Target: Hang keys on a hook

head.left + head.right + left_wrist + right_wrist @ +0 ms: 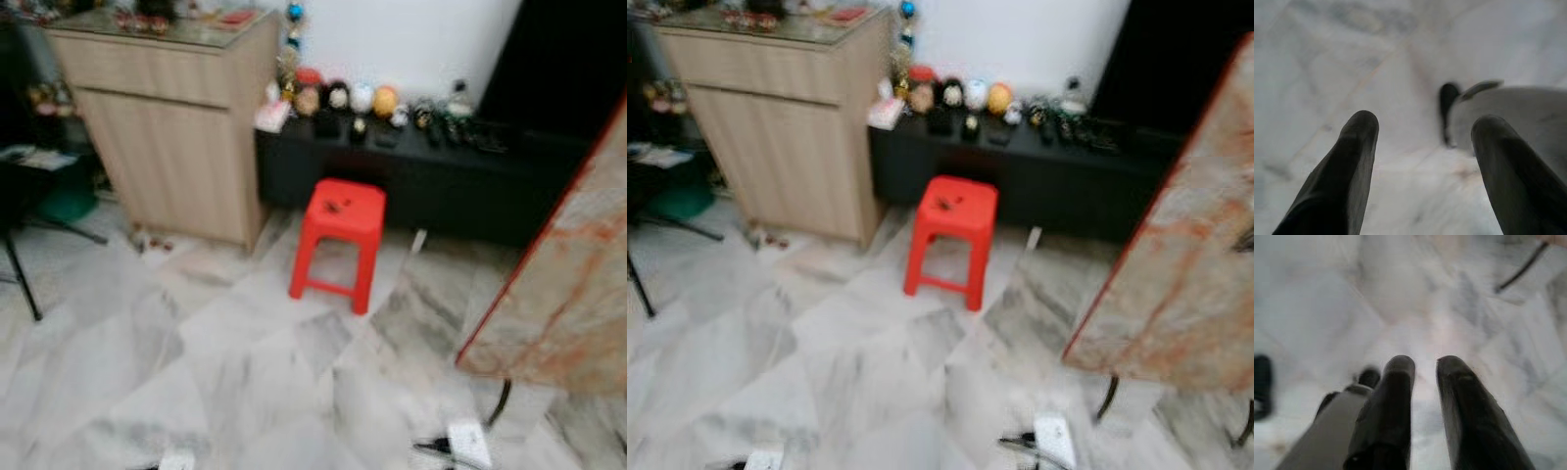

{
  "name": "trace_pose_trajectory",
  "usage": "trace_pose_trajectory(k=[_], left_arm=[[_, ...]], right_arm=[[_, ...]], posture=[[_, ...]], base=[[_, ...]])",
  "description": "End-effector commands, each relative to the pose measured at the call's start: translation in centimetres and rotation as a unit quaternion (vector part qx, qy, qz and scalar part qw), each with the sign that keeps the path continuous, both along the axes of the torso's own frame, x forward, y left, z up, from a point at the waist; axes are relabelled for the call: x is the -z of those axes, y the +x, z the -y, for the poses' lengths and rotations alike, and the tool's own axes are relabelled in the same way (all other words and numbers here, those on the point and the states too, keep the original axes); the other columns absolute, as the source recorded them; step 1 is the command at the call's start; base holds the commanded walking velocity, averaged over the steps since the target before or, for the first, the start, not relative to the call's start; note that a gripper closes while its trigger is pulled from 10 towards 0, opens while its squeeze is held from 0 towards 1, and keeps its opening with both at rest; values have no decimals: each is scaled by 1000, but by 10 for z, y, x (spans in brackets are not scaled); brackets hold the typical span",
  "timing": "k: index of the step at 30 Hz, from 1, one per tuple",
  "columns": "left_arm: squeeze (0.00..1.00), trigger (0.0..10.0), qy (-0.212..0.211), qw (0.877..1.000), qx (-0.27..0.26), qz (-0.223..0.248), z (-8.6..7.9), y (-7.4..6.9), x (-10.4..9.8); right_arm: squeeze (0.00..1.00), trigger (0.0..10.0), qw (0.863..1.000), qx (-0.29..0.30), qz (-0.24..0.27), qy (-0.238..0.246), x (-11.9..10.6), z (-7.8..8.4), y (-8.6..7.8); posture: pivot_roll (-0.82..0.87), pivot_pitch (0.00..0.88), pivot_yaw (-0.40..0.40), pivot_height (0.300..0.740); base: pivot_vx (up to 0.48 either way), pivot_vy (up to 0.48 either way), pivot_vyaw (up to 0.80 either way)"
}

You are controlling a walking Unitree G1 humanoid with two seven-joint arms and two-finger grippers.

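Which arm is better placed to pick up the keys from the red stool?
Neither clearly. The keys lie on the red stool, far ahead; both arms hang over the floor. Slightly the left: left gripper is open wide, right gripper nearly closed.

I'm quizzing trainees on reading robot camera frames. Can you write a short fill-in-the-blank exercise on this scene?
1. The small dark object, possibly keys, lies on the ____ stool.
2. The stool stands in front of a long ____ bench.
3. To the bench's left stands a ____ cabinet.
4. The left gripper has its jaws ____.

Missing words: red; black; wooden; open
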State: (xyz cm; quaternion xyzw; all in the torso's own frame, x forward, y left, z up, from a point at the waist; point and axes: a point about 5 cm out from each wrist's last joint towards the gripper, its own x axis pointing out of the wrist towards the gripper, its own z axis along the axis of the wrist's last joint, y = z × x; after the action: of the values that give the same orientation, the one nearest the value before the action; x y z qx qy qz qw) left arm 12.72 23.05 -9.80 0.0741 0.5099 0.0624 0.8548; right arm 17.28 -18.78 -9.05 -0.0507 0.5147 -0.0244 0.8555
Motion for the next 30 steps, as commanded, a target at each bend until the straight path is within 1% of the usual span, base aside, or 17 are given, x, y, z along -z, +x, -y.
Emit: trace_pose_trajectory(k=[1, 6, 9, 14, 22, 30], left_arm=[[0, 10000, -10, 1000, 6, 6, 10, 4, 1], [0, 10000, -16, 1000, -17, 7, 8, 1, 1], [0, 10000, -22, 999, -30, 13, 3, 0, 0], [0, 10000, -32, 999, -29, 10, 4, -3, 1], [0, 10000, -28, 999, -33, 10, 4, -3, 1], [0, 10000, -31, 999, -40, 7, 4, -5, 2]], right_arm=[[0, 10000, 1000, 11, -2, -17, -1, 16, -3], [0, 10000, 1000, 11, -3, -17, -1, 16, -3], [0, 10000, 1000, 10, -3, -17, -1, 15, -3], [0, 10000, 1000, 12, 0, -16, -1, 15, -3], [0, 10000, 1000, 9, -1, -17, 0, 14, -4], [0, 10000, 1000, 9, -2, -17, 0, 14, -6]], posture=[[27, 2, -123, 740], [30, 4, -125, 740], [34, 4, -126, 740], [33, 0, -126, 740], [32, 0, -123, 740], [38, 0, -122, 740]], base=[[0, 0, 0], [0, 0, 0], [0, 0, 0], [0, 0, 0], [337, 0, 0], [414, 0, 0]])
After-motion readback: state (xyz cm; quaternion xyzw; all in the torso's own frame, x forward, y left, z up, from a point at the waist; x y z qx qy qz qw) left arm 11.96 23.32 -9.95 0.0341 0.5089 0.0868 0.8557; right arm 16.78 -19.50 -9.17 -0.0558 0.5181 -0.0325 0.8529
